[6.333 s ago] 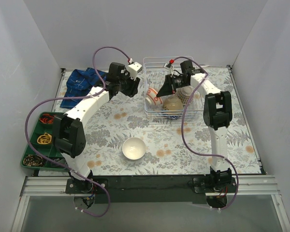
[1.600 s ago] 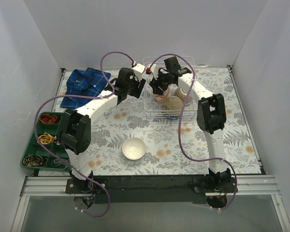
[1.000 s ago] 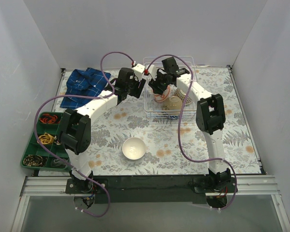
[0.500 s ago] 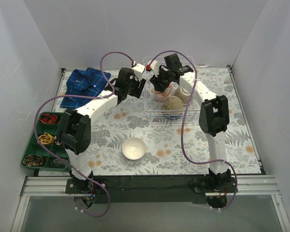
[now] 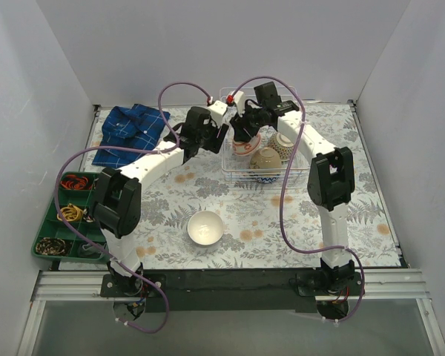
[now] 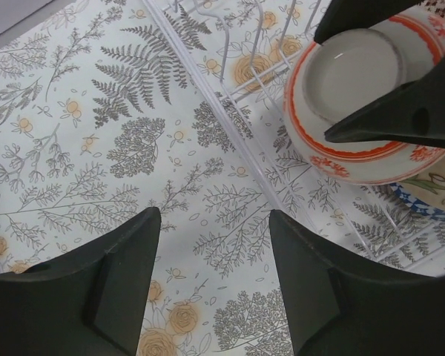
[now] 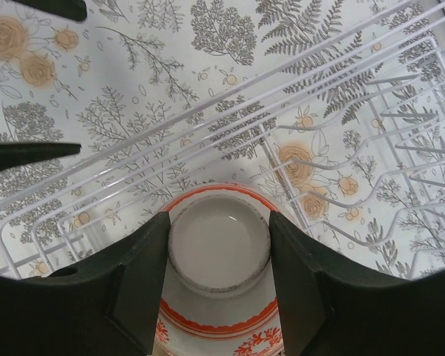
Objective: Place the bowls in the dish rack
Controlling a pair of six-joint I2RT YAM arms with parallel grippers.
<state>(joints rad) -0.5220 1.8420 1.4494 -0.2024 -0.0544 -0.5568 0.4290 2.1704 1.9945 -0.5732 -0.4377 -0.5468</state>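
Note:
An upturned white bowl with red pattern (image 7: 219, 248) hangs in the left part of the wire dish rack (image 7: 341, 81), and my right gripper (image 7: 219, 222) is shut on its foot ring. From above, that red-patterned bowl (image 5: 245, 147) is in the dish rack (image 5: 297, 172), which also holds a tan bowl (image 5: 267, 158) and a patterned bowl (image 5: 284, 144). A plain white bowl (image 5: 205, 228) sits upright on the cloth in front. My left gripper (image 6: 213, 222) is open over the tablecloth, just left of the rack's edge wire (image 6: 230, 130), holding nothing.
A folded blue checked cloth (image 5: 130, 127) lies at the back left. A green compartment tray (image 5: 47, 225) with small items stands at the left edge. White walls close the table on three sides. Purple cables arc above both wrists.
My left gripper has drifted right, closer to the rack's left side. The right gripper has taken hold of the red-patterned bowl and has turned.

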